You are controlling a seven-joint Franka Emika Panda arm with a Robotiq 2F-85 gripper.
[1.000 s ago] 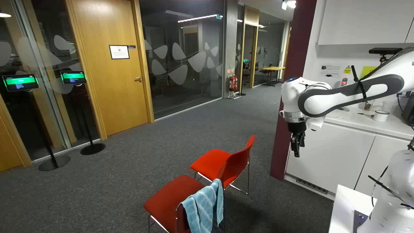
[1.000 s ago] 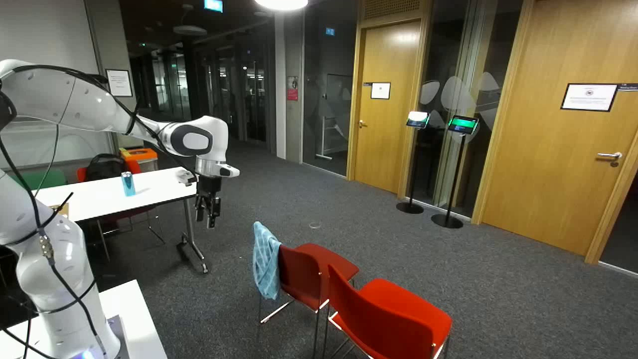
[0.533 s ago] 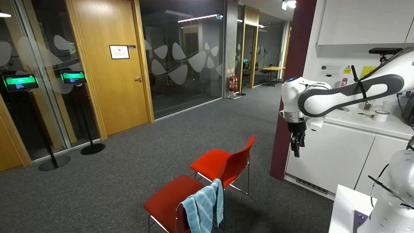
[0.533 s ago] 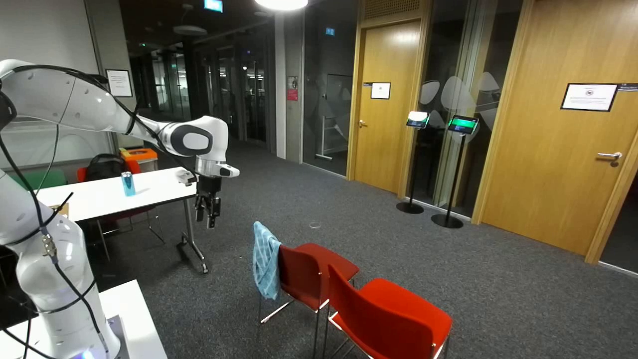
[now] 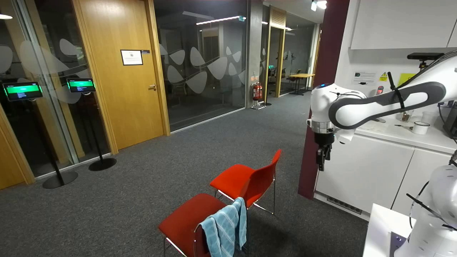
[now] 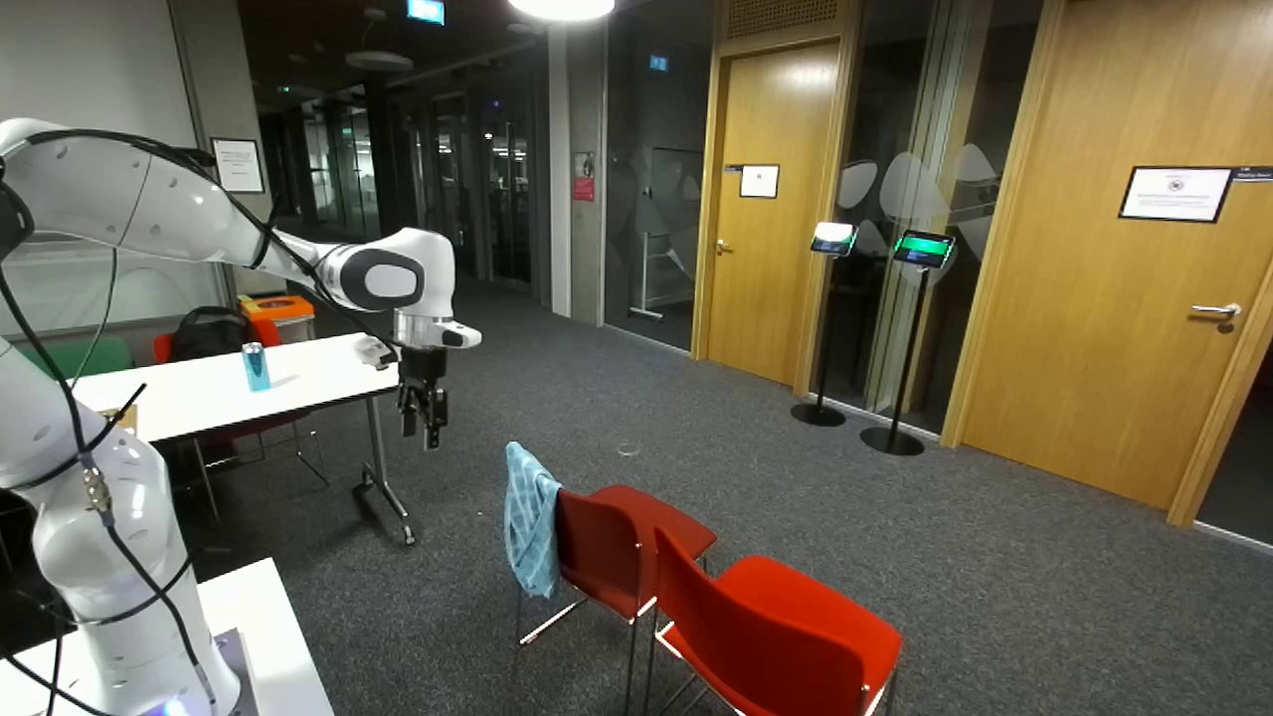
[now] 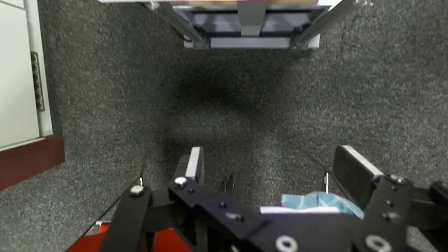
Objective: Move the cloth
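The arm [image 6: 139, 557] is mounted on a white bench [image 6: 280, 646], and the front edge of that bench is turned toward a dark red chair [image 6: 599, 552]. Past this front edge, above the carpet [image 7: 115, 87], the gripper [image 7: 276, 164] is held pointing down in the air; its fingers [image 7: 352, 175] are spread wide and nothing is gripped between them. An approach is judged to be the step in hand, since no hold has yet been taken.

Farther out from the front edge, toward the corner away from the white cupboards [image 5: 367, 171], the cloth [image 6: 530, 522] is draped over the chair's backrest, with its visible length hung on the side that faces the bench. For the next move, the gripper should be carried outward from the front edge, brought slightly toward that same corner and lowered to the top fold. Loose fabric alone should be pinched, as the backrest could otherwise be caught and the chair dragged.

Beside that chair, toward the cupboard-side corner, a brighter red chair [image 6: 761, 636] is placed. Well beyond both, a wooden door [image 5: 117, 78] is seen.
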